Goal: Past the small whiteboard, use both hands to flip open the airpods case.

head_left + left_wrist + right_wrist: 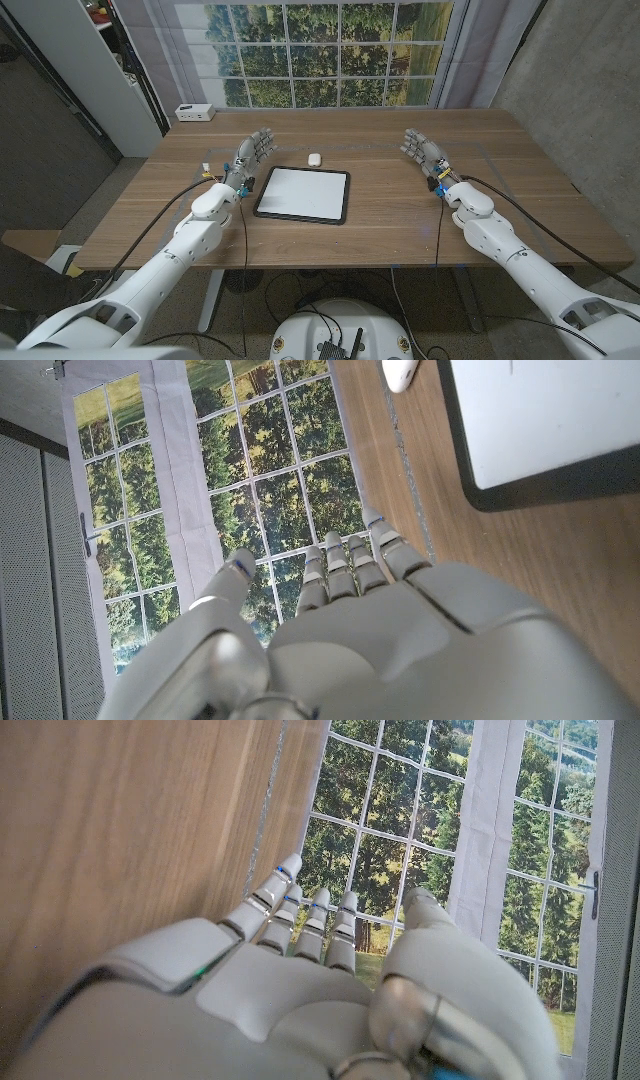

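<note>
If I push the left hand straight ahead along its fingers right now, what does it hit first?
Probably nothing on the table. The left hand points toward the far edge, beside the whiteboard; the airpods case lies off that line, toward the middle. Further on, the white box sits somewhat aside; depth is unclear.

One small whiteboard [303, 194]; one white airpods case [314, 158]; one white box [195, 113] at the worktop's [380, 215] far corner; two robot hands, left hand [248, 158] and right hand [424, 152].
</note>
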`<action>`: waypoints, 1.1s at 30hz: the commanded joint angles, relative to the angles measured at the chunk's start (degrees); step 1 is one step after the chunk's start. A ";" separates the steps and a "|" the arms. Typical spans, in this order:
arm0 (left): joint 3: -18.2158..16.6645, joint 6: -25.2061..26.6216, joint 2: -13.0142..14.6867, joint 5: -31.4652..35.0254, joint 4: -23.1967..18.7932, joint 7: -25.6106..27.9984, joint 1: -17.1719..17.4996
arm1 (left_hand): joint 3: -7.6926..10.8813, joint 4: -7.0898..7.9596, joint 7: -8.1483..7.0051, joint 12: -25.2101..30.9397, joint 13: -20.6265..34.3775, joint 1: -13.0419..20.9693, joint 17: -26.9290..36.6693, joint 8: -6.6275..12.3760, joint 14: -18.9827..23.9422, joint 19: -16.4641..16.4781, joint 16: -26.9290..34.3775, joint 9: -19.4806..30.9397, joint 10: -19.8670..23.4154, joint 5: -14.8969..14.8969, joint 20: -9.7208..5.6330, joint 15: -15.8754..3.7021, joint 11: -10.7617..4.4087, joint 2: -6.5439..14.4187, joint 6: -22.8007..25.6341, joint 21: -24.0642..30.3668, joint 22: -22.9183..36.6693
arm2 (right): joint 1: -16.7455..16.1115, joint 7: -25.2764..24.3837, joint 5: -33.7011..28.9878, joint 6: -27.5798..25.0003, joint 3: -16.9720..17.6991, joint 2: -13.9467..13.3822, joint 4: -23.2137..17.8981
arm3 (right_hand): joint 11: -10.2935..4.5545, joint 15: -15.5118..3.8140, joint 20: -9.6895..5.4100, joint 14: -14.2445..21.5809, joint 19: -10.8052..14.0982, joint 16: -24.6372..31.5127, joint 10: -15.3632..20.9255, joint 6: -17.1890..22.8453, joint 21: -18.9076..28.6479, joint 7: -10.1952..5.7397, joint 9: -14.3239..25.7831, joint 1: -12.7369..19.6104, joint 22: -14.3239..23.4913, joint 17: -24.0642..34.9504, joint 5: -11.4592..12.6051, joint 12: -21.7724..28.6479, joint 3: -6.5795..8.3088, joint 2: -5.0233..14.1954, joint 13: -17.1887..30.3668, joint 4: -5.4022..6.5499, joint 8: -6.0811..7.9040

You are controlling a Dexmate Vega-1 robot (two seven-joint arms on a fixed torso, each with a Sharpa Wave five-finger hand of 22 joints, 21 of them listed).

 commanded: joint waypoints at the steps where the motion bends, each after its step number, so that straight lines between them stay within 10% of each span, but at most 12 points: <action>1: -0.42 1.22 2.12 0.11 -1.90 -0.09 0.95 | 0.39 -0.34 -0.29 0.25 0.14 0.76 0.17 0.45 0.51 0.52 0.26 0.09 0.58 0.33 0.02 0.02 -0.17 0.05 0.84 0.39 0.13 | -0.35 2.14 2.39 -1.71 0.45 -0.25 0.78 | 0.00 -7.36 -5.63 0.62 0.72 0.23 0.70 0.61 0.05 0.07 -0.15 1.04 0.22 -0.44 0.16 0.31 0.26 -0.23 -0.28 -0.80 0.30; 11: 0.33 5.44 8.24 6.46 -6.52 3.48 0.68 | 2.06 -7.82 -2.49 -0.02 -0.08 7.43 0.26 0.26 -2.73 -3.89 -0.44 0.42 -1.38 0.35 1.67 0.23 -1.49 -0.88 0.95 -1.10 0.10 | 0.25 -1.50 -2.72 -6.87 -1.04 -5.48 -5.45 | -0.15 -6.63 -0.32 0.64 -1.32 0.66 0.52 2.32 -2.43 -0.98 -1.56 1.91 0.40 -1.78 -0.52 0.12 -0.01 -0.19 -2.13 -2.46 0.65; 12: 0.42 6.29 8.69 7.07 -7.10 4.19 0.58 | 2.13 -8.35 -2.58 -0.04 -0.03 7.99 0.28 0.28 -3.17 -4.38 -0.46 0.46 -1.67 0.37 1.77 0.30 -1.68 -0.90 0.93 -1.17 0.11 | 0.54 -1.54 -3.23 -7.65 -1.31 -6.09 -6.02 | -0.22 -6.29 0.23 0.76 -1.49 0.90 0.74 3.00 -2.99 -4.19 -1.91 2.11 0.47 -1.92 -0.66 0.27 -0.11 -0.22 -2.53 -2.89 0.79; 14: 0.56 6.81 9.25 7.81 -7.38 4.42 0.24 | 2.19 -8.85 -2.77 -0.10 0.02 8.55 0.30 0.31 -3.55 -4.87 -0.44 0.51 -2.10 0.38 1.85 0.27 -1.60 -0.92 0.91 -1.24 0.12 | 1.23 -1.91 -4.61 -9.54 -2.00 -7.40 -7.40 | 0.10 -6.24 0.58 0.39 -1.28 0.97 0.72 3.95 -3.56 -5.70 -2.25 2.28 0.52 -2.08 -0.77 0.38 -0.28 -0.35 -2.96 -3.40 1.03; 16: 0.71 7.26 9.67 8.42 -7.61 4.60 0.00 | 2.21 -9.15 -2.89 -0.15 0.06 8.91 0.31 0.30 -3.75 -5.19 -0.41 0.54 -2.41 0.38 1.94 0.26 -1.72 -0.95 0.83 -1.26 0.12 | 2.21 -1.93 -6.59 -11.25 -3.02 -8.83 -8.72 | 0.37 -6.28 1.05 0.36 -1.18 1.17 1.14 4.67 -4.46 -1.65 -2.81 2.89 0.56 -2.30 -0.80 0.68 -0.46 -0.76 -3.44 -4.32 1.06; 33: 8.83 21.32 17.07 22.18 -10.06 0.02 -10.77 | 1.52 -10.82 -7.23 -1.08 0.84 20.15 0.51 0.59 -14.92 -15.57 -0.49 1.13 -14.18 0.40 2.91 1.75 -1.05 -3.04 -4.93 -1.56 0.07 | 4.48 -1.18 -9.33 -15.41 -4.58 -11.02 -11.53 | 0.10 -6.21 2.27 -0.96 -2.23 0.84 0.90 5.46 -5.99 -2.31 -3.43 4.25 0.59 -2.57 -0.65 0.78 -0.31 -0.92 -3.79 -5.34 1.14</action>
